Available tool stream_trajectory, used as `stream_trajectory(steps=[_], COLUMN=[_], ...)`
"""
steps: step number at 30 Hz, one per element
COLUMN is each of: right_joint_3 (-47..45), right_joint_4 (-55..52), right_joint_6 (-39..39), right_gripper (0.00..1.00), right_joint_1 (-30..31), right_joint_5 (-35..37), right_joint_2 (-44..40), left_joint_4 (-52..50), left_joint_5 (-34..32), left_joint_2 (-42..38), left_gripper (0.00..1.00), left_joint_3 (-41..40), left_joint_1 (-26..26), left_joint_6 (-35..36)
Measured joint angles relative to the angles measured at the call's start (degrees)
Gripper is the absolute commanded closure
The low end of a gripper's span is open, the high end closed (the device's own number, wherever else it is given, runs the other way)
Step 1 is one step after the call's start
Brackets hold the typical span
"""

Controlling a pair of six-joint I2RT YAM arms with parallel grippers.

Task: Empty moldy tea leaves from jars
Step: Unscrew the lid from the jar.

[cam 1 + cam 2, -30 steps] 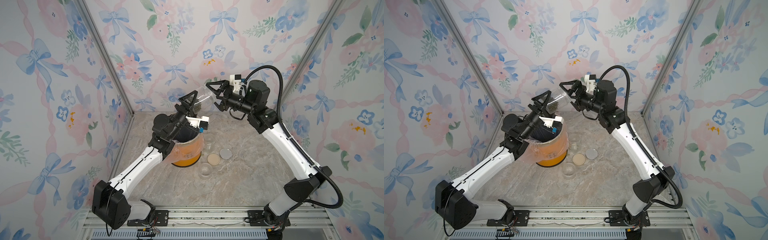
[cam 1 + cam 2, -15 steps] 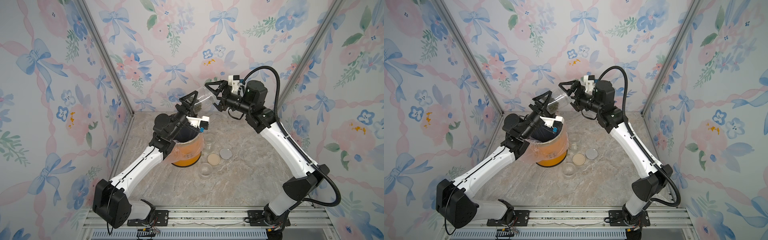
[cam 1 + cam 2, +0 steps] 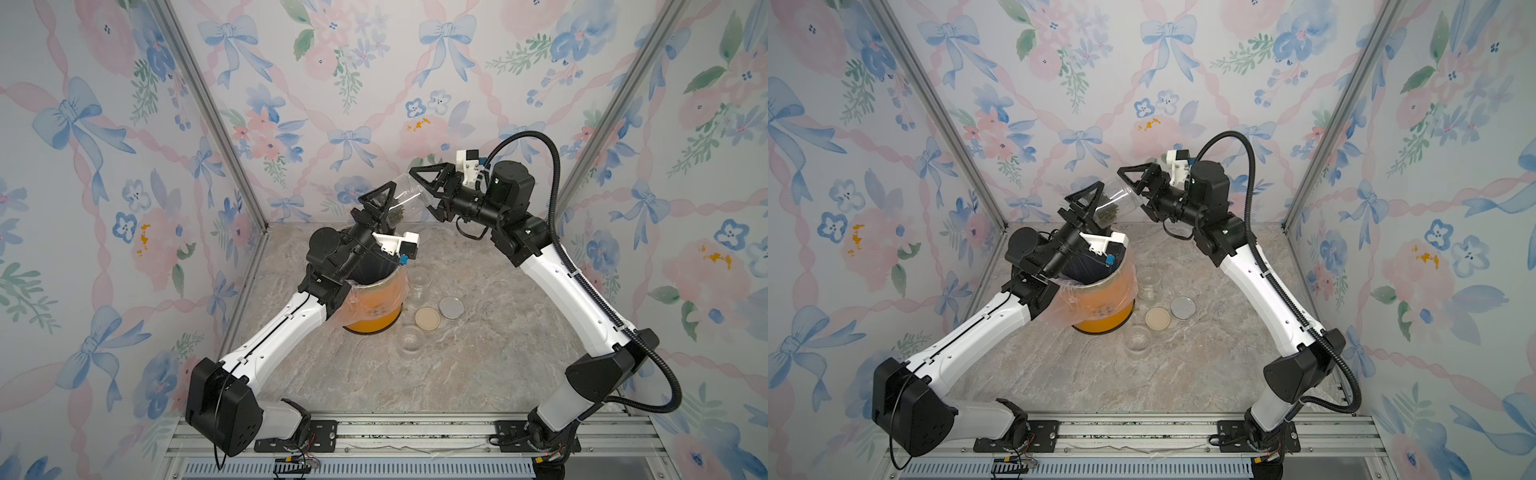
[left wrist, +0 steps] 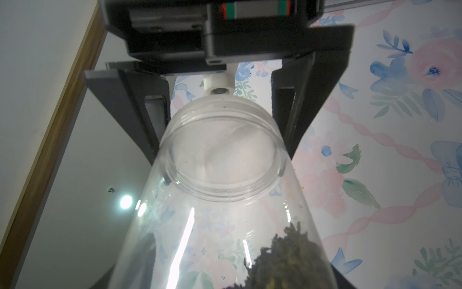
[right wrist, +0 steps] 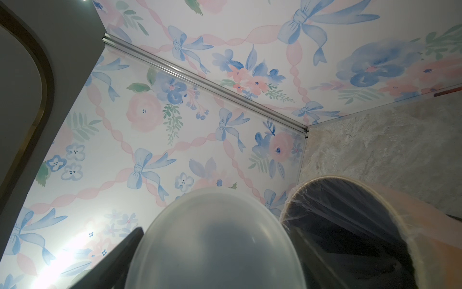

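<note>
Right fingers are closing onto the lid of one jar (of three) clenched in left fingers.

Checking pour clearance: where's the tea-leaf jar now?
In both top views the jar is tilted in the air above the orange bin's far side, left hand gripping its base, right hand at its other end.

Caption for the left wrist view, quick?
Clear jar of tea leaves, right gripper flanking its translucent lid.

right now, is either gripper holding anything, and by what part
The left gripper holds the jar by its base end. The right gripper flanks its lid; whether it grips cannot be told.
</note>
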Motion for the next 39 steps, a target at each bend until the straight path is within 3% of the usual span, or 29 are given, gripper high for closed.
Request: stream_trajectory(steps=[7,12,22,39], right_joint_3=[0.0,-0.3,-0.1,7.9], right_joint_4=[0.0,0.2,-1.1,-8.8], right_joint_6=[-0.5,-0.9,-3.3,-11.7], right_gripper=[0.22,0.23,0.25,0.27], right_joint_1=[0.2,0.2,0.2,0.6], right_joint_5=[0.1,0.0,-1.7,-6.1], right_joint_2=[0.0,0.0,0.0,1.5], left_joint_4=[0.0,-0.2,0.7,0.9], left_joint_5=[0.0,0.0,0.1,2.8], left_joint_2=[0.0,0.0,-1.0,-4.0], left_gripper=[0.8,0.8,0.8,0.8], left_joint_3=[0.0,-0.2,-2.8,-4.3], left_joint_1=[0.0,-0.1,-0.4,-0.4], left_joint_6=[-0.9,-5.5,-19.1,-43.8])
